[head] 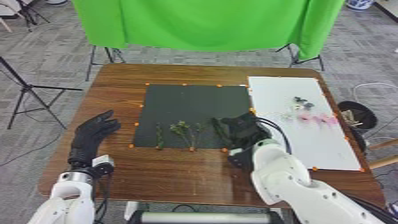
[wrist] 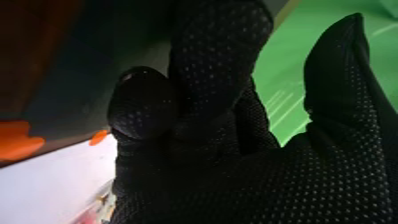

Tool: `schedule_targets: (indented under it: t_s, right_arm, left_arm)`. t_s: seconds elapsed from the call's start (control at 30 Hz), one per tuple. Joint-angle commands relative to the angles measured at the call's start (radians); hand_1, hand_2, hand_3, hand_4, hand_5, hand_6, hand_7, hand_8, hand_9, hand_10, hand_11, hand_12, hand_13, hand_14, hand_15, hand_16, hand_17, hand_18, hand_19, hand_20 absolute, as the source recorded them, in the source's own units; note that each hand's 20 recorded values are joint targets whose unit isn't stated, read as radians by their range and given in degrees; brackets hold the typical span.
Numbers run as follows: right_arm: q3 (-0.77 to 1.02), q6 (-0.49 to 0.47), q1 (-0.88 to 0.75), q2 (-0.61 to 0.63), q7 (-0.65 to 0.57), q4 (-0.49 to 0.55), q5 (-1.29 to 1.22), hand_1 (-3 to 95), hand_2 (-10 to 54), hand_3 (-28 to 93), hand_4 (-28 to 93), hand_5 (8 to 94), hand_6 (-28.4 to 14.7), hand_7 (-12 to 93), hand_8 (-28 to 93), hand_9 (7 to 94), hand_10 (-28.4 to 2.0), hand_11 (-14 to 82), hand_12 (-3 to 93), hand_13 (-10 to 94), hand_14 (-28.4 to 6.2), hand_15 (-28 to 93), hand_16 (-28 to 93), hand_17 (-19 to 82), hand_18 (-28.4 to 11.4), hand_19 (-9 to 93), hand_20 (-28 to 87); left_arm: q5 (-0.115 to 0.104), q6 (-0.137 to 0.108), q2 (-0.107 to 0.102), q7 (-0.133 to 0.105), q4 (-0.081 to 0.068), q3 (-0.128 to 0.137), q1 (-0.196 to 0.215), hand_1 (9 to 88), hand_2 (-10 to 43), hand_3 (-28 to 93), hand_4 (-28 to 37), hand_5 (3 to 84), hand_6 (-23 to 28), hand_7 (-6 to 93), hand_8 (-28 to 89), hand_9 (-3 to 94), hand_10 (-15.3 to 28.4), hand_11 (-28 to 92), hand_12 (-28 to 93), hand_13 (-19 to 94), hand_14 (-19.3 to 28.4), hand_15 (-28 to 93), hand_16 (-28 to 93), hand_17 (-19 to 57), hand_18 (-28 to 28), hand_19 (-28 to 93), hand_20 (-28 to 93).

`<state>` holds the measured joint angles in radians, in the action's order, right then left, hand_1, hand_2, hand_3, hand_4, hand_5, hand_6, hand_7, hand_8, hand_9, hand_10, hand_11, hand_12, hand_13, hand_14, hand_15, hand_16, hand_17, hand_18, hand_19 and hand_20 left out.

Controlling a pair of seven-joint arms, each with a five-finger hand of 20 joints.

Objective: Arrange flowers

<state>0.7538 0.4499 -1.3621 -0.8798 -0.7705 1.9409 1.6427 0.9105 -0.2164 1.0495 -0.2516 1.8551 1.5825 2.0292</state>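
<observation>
Flanking the green stem (head: 218, 130), right hand (head: 242, 126) had fingers loose | left hand (head: 93, 131) had fingers relaxed | low sweep risked skewing stem

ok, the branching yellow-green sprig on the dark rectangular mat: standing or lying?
Lying flat. In the head view, the sprig is spread along the mat, its bare stem running to the near edge.

the counter (head: 169, 170) is brown, the mat (head: 197, 106) near-black, the board (head: 275, 92) white, the blossoms (head: 328, 119) pink, the cloth (head: 209, 25) green, the right hand (head: 246, 129) black with pale dots.
</observation>
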Motion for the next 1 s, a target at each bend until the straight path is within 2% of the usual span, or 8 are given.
schedule_targets:
  t_s: [0.03, 0.17, 0.43, 0.53, 0.6, 0.7, 0.83, 1.0]
  right_arm:
    - [-0.016, -0.023, -0.031, -0.016, 0.014, 0.039, -0.019, 24.5, 5.7, 66, -6, 56.8, -10.2, 10, -5, 88.0, -18.2, 20.3, 16.5, 94, -5.8, 47, 17, 77, -4.2, 83, 18]
    - [-0.003, -0.02, -0.032, -0.019, 0.02, 0.036, 0.004, 24.3, 5.7, 66, -6, 56.6, -10.2, 10, -5, 88.0, -18.2, 20.3, 16.5, 94, -5.8, 47, 17, 77, -4.2, 83, 18]
    - [0.136, -0.024, -0.047, 0.049, 0.03, 0.063, 0.194, 25.4, 2.5, 66, -6, 56.4, -9.1, 11, -5, 86.7, -17.0, 22.9, 18.0, 94, -5.5, 47, 18, 76, -4.7, 84, 18]
    - [0.186, -0.076, -0.049, 0.108, 0.042, 0.074, 0.269, 26.9, -0.5, 67, -6, 57.5, -7.1, 13, -5, 85.1, -16.0, 23.6, 18.8, 94, -5.3, 47, 20, 75, -5.2, 85, 22]
    - [0.223, -0.177, -0.061, 0.147, 0.029, 0.082, 0.328, 27.6, -2.4, 67, -7, 57.8, -6.0, 14, -6, 82.7, -16.1, 22.5, 19.0, 94, -5.1, 46, 22, 73, -6.1, 86, 24]
    - [0.246, -0.289, -0.074, 0.202, 0.024, 0.073, 0.386, 28.6, -6.6, 67, -7, 56.0, -4.1, 14, -6, 71.9, -17.1, 18.2, 19.1, 91, -5.6, 43, 29, 68, -8.2, 90, 26]
    - [0.26, -0.379, -0.08, 0.235, 0.005, 0.038, 0.395, 30.0, -9.4, 68, -8, 53.4, -1.3, 14, -6, 55.3, -18.6, 12.3, 19.8, 81, -8.4, 53, 28, 60, -12.7, 93, 31]
    - [0.241, -0.436, -0.071, 0.258, -0.008, -0.014, 0.422, 30.7, -9.5, 68, -9, 50.3, 0.0, 14, -7, 48.5, -19.0, 10.6, 20.8, 75, -10.2, 60, 28, 56, -14.9, 93, 34]
  left_arm:
    - [0.001, 0.007, 0.008, 0.022, -0.001, 0.001, 0.026, 25.2, -4.3, 73, -27.3, 50.4, 4.4, 11.7, -8, 51.7, 14.8, 20, 9, 45, 17.4, 24, -5, 7.9, 13.7, 10, 15]
    - [0.003, 0.013, 0.009, 0.024, -0.007, -0.003, 0.02, 25.3, -4.3, 73, -27.3, 50.4, 4.4, 11.7, -8, 51.7, 14.8, 20, 9, 45, 17.4, 24, -5, 7.8, 13.8, 10, 15]
    - [0.003, 0.013, 0.006, 0.031, -0.001, 0.004, 0.031, 25.2, -4.4, 73, -27.4, 50.5, 4.3, 11.8, -8, 51.6, 14.7, 20, 8, 45, 17.4, 24, -5, 7.5, 14.0, 10, 15]
    - [0.002, 0.013, 0.007, 0.031, -0.002, 0.001, 0.029, 25.2, -4.5, 73, -27.5, 50.3, 4.3, 11.7, -8, 51.6, 14.7, 20, 9, 45, 17.4, 24, -5, 7.4, 14.1, 10, 15]
    - [0.004, 0.014, 0.006, 0.034, -0.001, 0.0, 0.027, 25.2, -4.5, 73, -27.5, 50.3, 4.3, 11.7, -8, 51.5, 14.8, 20, 8, 44, 17.4, 24, -5, 7.4, 14.1, 10, 15]
    - [0.004, 0.016, 0.004, 0.036, -0.003, -0.002, 0.023, 25.2, -4.4, 73, -27.5, 50.3, 4.3, 11.8, -8, 51.5, 14.8, 20, 9, 44, 17.4, 24, -5, 7.4, 14.1, 10, 15]
    - [0.005, 0.018, 0.004, 0.039, -0.005, -0.002, 0.021, 25.3, -4.3, 73, -27.4, 50.4, 4.4, 11.7, -8, 51.5, 14.7, 20, 9, 44, 17.4, 24, -5, 7.4, 14.2, 10, 15]
    - [0.005, 0.021, 0.003, 0.04, -0.006, -0.006, 0.018, 25.3, -4.3, 73, -27.4, 50.3, 4.3, 11.8, -8, 51.5, 14.7, 20, 9, 44, 17.4, 24, -5, 7.4, 14.1, 10, 15]
